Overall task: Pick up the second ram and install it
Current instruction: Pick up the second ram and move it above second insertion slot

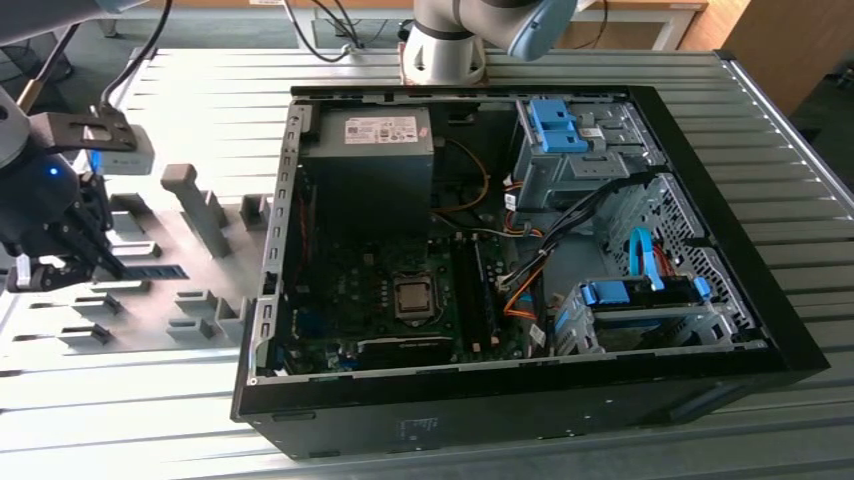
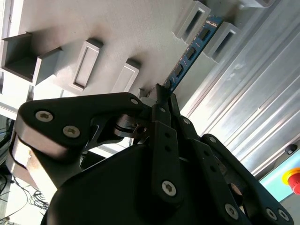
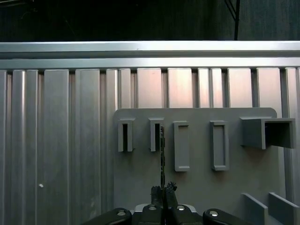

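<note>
Second ram (image 2: 190,54), a thin blue-green board with a row of black chips, sits over the grey fixture plate (image 3: 140,183). Its far end shows between two hollow blocks (image 2: 191,19) close to one edge of that plate. In the first wrist view it shows edge-on as a narrow dark line running across the plate beside one of the slotted blocks.

The claw (image 3: 164,188) is clamped on the board's near end, with its black fingertips (image 2: 159,101) pressed against either face. The board is lifted clear of the plate, not resting on it.

The plate lies flat on the ribbed aluminium worktop (image 3: 56,140). In the exterior view, an open computer case (image 1: 747,300) lies on its side to the exterior view's right of the plate, with its motherboard (image 1: 360,290) exposed.
</note>
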Controlling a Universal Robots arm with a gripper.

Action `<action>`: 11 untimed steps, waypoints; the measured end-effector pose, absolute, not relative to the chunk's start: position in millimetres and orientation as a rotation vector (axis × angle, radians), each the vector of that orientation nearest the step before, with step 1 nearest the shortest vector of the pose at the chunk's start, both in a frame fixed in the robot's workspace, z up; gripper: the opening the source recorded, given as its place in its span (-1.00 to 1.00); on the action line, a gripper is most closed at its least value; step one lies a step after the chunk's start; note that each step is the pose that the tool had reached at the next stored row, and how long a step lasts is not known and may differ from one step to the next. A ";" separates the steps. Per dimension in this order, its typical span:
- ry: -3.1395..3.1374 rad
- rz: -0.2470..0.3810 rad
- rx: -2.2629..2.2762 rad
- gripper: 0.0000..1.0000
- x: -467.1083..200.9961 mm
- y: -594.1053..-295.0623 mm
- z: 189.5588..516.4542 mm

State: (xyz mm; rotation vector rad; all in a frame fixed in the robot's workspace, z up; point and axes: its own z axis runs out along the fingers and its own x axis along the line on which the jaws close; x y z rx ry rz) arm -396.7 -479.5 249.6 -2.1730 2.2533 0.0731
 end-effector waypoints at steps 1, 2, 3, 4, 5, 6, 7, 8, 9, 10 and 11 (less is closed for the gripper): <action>2.253 0.073 -2.173 -0.73 -396.7 -479.5 250.0; 2.253 0.073 -2.173 -0.73 -396.7 -479.5 250.5; 2.253 0.073 -2.173 -0.73 -396.7 -479.5 251.0; 2.253 0.073 -2.173 -0.73 -396.7 -479.5 251.5; 2.253 0.073 -2.173 -0.73 -396.7 -479.5 252.0; 2.253 0.073 -2.173 -0.73 -396.7 -479.5 252.5; 2.253 0.073 -2.173 -0.73 -396.7 -479.5 252.9; 2.253 0.073 -2.173 -0.73 -396.7 -479.5 253.5; 2.253 0.073 -2.173 -0.73 -396.7 -479.5 253.9; 2.253 0.073 -2.173 -0.73 -396.7 -479.5 254.5; 2.253 0.073 -2.173 -0.73 -396.7 -479.5 255.0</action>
